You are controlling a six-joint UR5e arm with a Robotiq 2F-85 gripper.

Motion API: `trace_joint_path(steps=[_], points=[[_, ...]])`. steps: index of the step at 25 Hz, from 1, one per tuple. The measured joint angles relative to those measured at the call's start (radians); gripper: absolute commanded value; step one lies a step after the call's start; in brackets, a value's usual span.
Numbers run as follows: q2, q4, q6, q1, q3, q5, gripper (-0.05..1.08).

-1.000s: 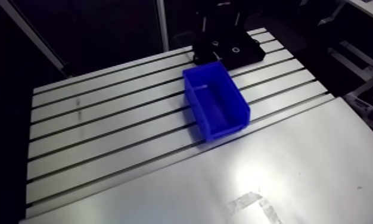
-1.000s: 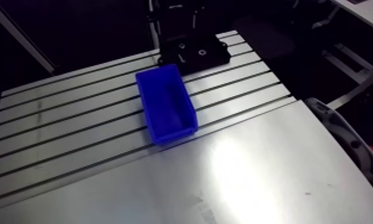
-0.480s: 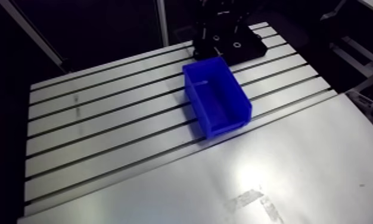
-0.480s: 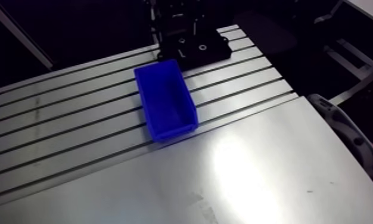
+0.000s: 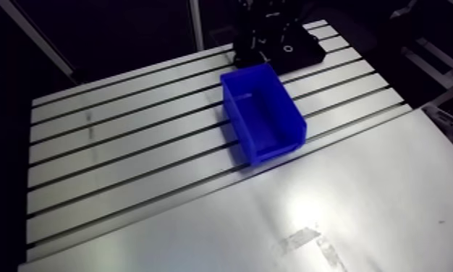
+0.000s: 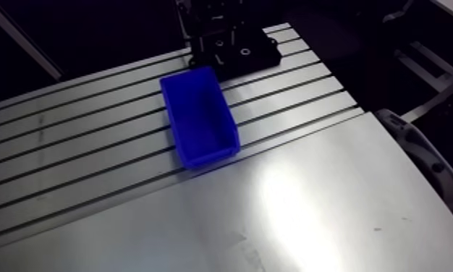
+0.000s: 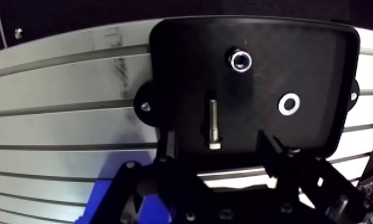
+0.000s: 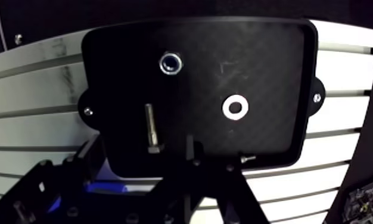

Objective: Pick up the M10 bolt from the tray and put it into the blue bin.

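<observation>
In the wrist view a black tray (image 7: 183, 53) lies on the slotted table. A silver M10 bolt (image 7: 213, 123) rests flat in it, its head towards my gripper. My gripper (image 7: 217, 154) hovers over the tray's near edge, open, with the bolt's head just ahead of the gap between the fingers (image 7: 165, 149) and nothing held. A nut (image 7: 239, 60) and a washer (image 7: 288, 104) sit farther off in the tray. The blue bin (image 5: 264, 112) stands empty right beside the tray (image 5: 302, 54) in the arm view. A corner of the bin (image 7: 105, 202) shows under the gripper.
The slotted aluminium table (image 5: 128, 145) stretches to the left of the bin. A smooth metal plate (image 5: 331, 210) covers the near part. A light grey upright post (image 5: 195, 29) stands behind the table next to the tray.
The arm view has shifted a little, so the camera moved. Bin and tray lie where they were; the bolt still rests in the tray.
</observation>
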Motion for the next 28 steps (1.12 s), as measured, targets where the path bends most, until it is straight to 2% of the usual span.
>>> trace_joint_path(steps=[5,11,28], points=[[0.012,-0.003,0.0,-0.003,-0.001,0.0,0.38],[0.019,-0.004,0.0,-0.003,-0.001,-0.001,0.41],[0.034,-0.004,0.001,-0.001,0.003,-0.001,0.43]])
